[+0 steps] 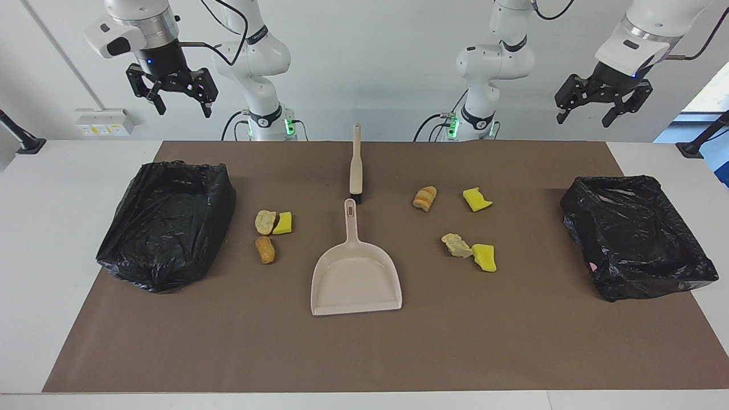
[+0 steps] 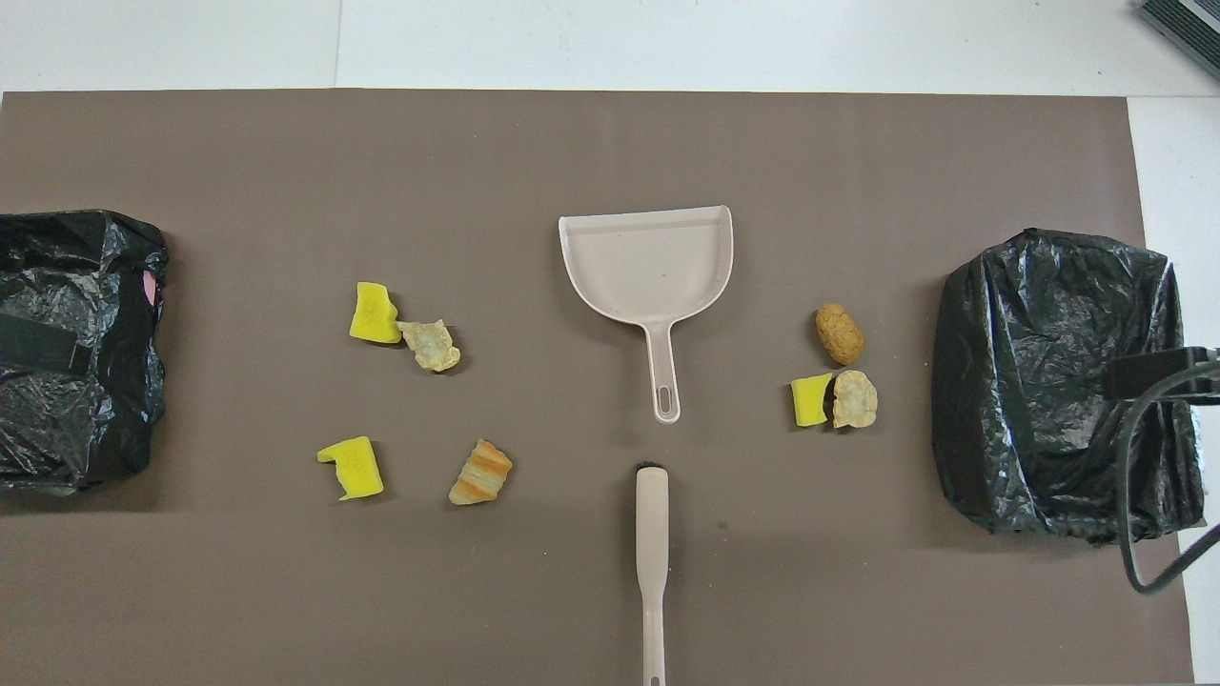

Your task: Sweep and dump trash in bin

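Now, I go across the facing view from its left edge to its right. My right pincer [image 1: 183, 108] hangs in the upper left corner, up in the air, and its two fingers stand wide apart with nothing between them. Below it, at the left end of the brown mat [image 1: 512, 341], sits a bin lined with a black bag [image 1: 165, 228].

The trash [image 1: 283, 223] is seven small bits that lie on the mat in two groups. The first group is left of centre, near this bin. A pale tan lump [image 1: 265, 222] touches a yellow sponge chunk [image 1: 284, 224], and lower in the frame, a little apart, lies a brown-orange lump [image 1: 265, 250]. All three lie well apart from my right pincer.

In the centre are the beige dustpan [image 1: 356, 273] and, higher in the frame, the brush [image 1: 356, 165], its bristle end just beside the dustpan's handle.

Right of centre comes the second group. A striped bread piece [image 1: 425, 198] has a notched yellow sponge [image 1: 477, 200] beside it, not touching. Lower, a pale crumbly lump [image 1: 456, 245] touches a third yellow sponge [image 1: 485, 257].

At the right end sits a second black-bagged bin [image 1: 638, 245]. My left pincer [image 1: 585, 117] hangs in the upper right corner, wide open and empty, well apart from the trash.
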Controlling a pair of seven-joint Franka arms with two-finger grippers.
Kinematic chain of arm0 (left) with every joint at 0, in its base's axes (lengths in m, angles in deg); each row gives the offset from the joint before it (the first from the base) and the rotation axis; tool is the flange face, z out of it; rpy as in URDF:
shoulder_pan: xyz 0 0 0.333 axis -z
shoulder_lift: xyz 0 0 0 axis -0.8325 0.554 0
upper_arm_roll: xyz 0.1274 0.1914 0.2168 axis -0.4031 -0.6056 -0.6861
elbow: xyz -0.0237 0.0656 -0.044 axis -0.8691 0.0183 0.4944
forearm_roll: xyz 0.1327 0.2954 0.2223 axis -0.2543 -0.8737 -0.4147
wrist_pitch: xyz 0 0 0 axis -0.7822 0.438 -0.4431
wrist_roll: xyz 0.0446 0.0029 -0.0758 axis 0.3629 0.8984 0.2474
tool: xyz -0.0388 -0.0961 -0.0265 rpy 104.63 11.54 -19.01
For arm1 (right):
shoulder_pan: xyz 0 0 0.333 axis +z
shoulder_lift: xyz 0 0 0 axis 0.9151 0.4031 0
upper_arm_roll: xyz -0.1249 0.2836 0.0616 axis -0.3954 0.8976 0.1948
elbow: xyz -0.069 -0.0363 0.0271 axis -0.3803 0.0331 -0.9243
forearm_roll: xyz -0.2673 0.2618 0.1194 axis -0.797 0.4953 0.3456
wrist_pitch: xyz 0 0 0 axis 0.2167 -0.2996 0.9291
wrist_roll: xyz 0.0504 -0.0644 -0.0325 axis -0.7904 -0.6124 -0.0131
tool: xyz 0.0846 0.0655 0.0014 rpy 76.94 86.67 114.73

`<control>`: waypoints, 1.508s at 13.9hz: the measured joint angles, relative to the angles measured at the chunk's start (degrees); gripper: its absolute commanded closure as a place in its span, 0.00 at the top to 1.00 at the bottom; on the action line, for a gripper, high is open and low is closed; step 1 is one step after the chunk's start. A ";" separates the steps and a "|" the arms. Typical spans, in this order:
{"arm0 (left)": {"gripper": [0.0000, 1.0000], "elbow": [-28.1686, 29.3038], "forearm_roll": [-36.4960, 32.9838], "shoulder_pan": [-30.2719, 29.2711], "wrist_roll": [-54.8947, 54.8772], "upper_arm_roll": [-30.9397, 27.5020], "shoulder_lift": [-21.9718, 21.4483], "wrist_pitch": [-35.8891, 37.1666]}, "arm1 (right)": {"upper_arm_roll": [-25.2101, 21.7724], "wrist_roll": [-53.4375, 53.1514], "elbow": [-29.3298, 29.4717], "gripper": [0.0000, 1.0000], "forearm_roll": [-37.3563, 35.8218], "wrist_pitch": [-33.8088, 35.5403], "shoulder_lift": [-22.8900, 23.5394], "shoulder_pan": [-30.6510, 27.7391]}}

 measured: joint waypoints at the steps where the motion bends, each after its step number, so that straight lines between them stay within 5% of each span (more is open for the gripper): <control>1: 1.00 -0.01 0.00 0.00 0.00 0.01 0.00 -0.01 | 0.00 0.00 0.00 1.00 0.00 0.00 0.00 0.00; 21: 1.00 1.37 0.20 2.73 0.00 1.73 -0.82 -0.19 | 0.30 -0.49 -2.88 1.00 0.21 -1.23 0.66 1.19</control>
